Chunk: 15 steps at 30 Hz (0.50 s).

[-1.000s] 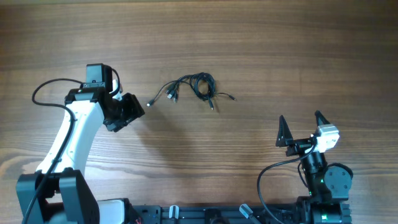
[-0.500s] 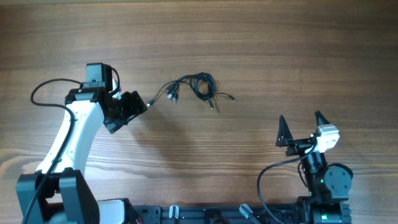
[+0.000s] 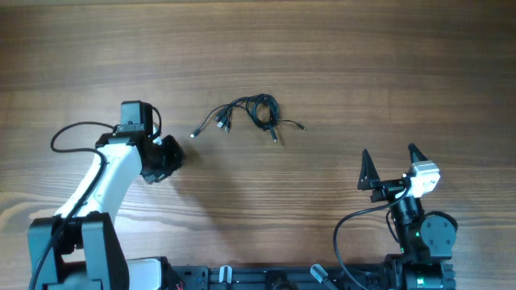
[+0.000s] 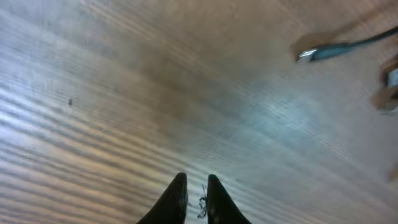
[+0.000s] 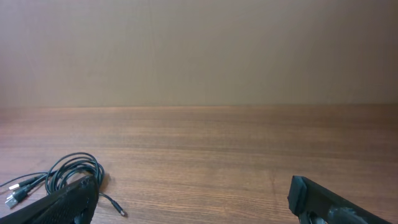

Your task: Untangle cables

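Checking overhead first: where do the cables sit? (MK)

Mid-table, slightly toward the far side. Thin black cords coiled in a small loop, loose strands fanning left and right, each ending in a small plug. Nothing touches them. (RL)

Left gripper? (MK)

Low over the wood, left of the bundle and a little nearer the robot base, near the leftmost plug end but apart from it. The left wrist view shows the left gripper with its two dark fingers drawn nearly together, only a slim gap, nothing clamped. One silver-tipped plug lies ahead of them at the upper right of that view, blurred. A second plug shows at the right edge, too blurred to describe. (RL)

Right gripper? (MK)

Near its own base, well apart from the bundle, to the right and nearer the robot. Fingers spread wide, holding nothing. From the right wrist camera, the right gripper shows one fingertip at each lower corner, and the cables lie on the wood at far left, partly behind the left-hand finger. (RL)

Tangle state? (MK)

Loop is coiled on itself; strands overlap. I cannot count them. (RL)
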Tool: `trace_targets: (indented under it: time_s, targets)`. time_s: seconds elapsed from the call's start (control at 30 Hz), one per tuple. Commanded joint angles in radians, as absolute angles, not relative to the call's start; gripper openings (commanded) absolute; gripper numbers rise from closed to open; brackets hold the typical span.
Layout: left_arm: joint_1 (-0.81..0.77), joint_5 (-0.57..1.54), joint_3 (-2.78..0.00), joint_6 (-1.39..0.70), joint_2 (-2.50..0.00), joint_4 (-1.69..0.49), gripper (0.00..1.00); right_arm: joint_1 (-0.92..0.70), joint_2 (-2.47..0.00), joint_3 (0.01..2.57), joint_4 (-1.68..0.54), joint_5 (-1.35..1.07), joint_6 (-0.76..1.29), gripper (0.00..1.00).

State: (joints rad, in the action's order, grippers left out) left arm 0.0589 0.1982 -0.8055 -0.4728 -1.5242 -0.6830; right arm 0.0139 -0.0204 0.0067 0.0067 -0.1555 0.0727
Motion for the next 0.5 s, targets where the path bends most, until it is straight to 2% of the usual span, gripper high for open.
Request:
trace_targets:
  time_s: [0.0, 0.3, 0.47]
  targets:
    - [0.056, 0.189, -0.771, -0.48, -1.532, -0.652, 0.14, 0.006, -0.014, 0.005, 0.01, -0.146, 0.055, 0.99]
    - [0.056, 0.188, -0.771, -0.48, -1.532, -0.608, 0.31, 0.006, -0.014, 0.005, 0.01, -0.146, 0.055, 1.0]
    - [0.056, 0.159, -0.77, -0.48, -1.532, -0.604, 0.52, 0.006, -0.014, 0.005, 0.01, -0.146, 0.055, 1.0]
